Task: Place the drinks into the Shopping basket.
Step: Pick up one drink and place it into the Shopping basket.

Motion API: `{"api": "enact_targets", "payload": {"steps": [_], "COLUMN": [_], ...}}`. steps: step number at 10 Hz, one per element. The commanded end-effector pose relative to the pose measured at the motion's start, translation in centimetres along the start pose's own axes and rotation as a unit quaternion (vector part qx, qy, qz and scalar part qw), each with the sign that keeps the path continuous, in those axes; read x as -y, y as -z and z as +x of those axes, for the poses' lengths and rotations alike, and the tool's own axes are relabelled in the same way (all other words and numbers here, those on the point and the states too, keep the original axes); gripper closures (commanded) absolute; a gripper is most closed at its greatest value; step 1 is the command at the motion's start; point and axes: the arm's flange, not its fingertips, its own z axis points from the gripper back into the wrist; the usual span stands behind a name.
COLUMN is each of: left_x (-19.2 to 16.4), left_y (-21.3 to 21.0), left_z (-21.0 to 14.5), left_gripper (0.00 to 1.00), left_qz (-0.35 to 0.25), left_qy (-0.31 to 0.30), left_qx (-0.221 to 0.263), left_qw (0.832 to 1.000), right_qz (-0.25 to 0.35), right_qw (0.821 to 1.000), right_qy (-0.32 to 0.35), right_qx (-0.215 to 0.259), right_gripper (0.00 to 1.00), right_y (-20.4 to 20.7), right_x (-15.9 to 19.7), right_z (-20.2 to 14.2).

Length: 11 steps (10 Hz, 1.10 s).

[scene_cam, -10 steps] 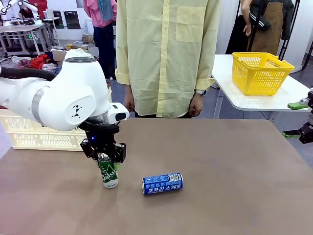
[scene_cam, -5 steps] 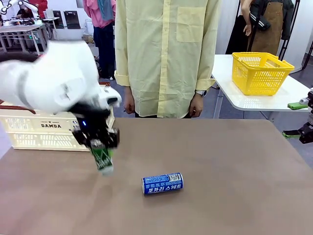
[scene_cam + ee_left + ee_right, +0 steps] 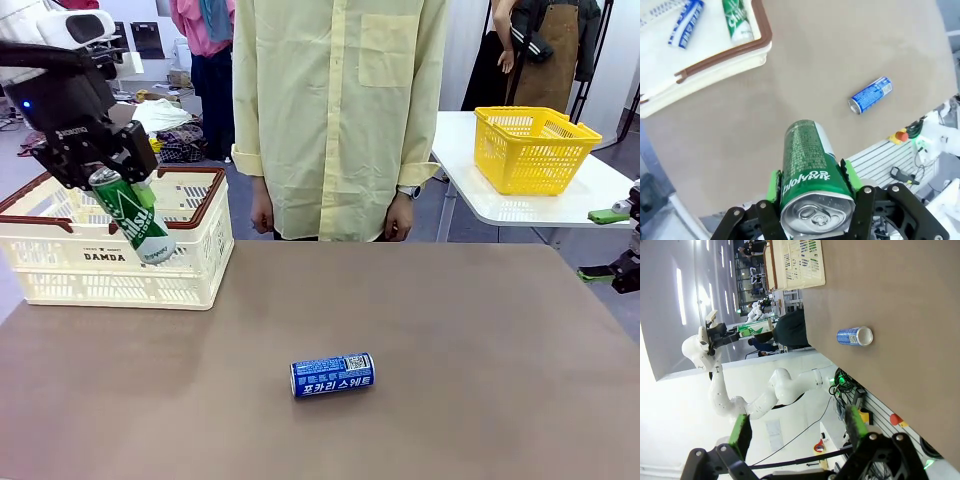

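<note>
Where the left gripper (image 3: 108, 180) hangs high above the far-left corner of the worktop (image 3: 480, 400), its green pads are clamped on the upper body of the green can (image 3: 135, 225), just under the silver top – the left wrist view shows the can (image 3: 807, 155) wedged between both pads, pull-tab end toward the camera. The can's long axis is tilted: top up and to the left, base down and to the right, crossing in front of the near wall of the Shopping basket (image 3: 60, 280). Seen from the wrist, bare brown worktop lies beyond the base, with the basket's brown-rimmed corner (image 3: 725, 57) off to one side. The basket sits at the far-left corner, its long side along the far edge, top open. The blue can (image 3: 332, 375) lies on its side near the middle of the worktop, somewhat toward the near edge, long axis roughly parallel to that edge, lettering upright from the robot's side – free surface all round it. Off the right edge, the right gripper (image 3: 600, 245) hangs with jaws wide apart, empty. A person stands at the far edge, hands hanging down
</note>
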Motion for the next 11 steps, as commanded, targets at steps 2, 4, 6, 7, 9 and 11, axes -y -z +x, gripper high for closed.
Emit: {"api": "enact_targets", "payload": {"steps": [2,4,6,7,9,11], "left_x": [1.0,0.6,-0.1,-2.4,-6.6,-9.5], "left_y": [2.4,2.0,-1.6,-4.1,-7.9,-8.2], "left_z": [0.7,0.5,2.6,5.0,8.8,12.7], "left_gripper": [1.0,1.0,1.0,1.0,1.0,1.0], "left_qz": [0.019,0.015,0.123,0.118,0.092,0.064], "left_qy": [-0.008,0.0,0.07,0.084,0.068,0.033], "left_qx": [0.01,-0.002,0.017,0.01,0.029,0.056], "left_qw": [1.0,1.0,0.99,0.989,0.993,0.996], "right_qz": [-0.005,-0.005,-0.005,-0.005,-0.005,-0.005], "right_qw": [1.0,1.0,1.0,1.0,1.0,1.0], "right_qy": [0.0,0.0,0.0,0.0,0.0,0.0], "right_qx": [-0.007,-0.007,-0.007,-0.007,-0.007,-0.007], "right_gripper": [0.0,0.0,0.0,0.0,0.0,0.0], "right_y": [-0.3,-0.3,-0.3,-0.3,-0.3,-0.3], "right_x": [-0.3,-0.3,-0.3,-0.3,-0.3,-0.3], "right_z": [0.0,0.0,0.0,0.0,0.0,0.0]}}
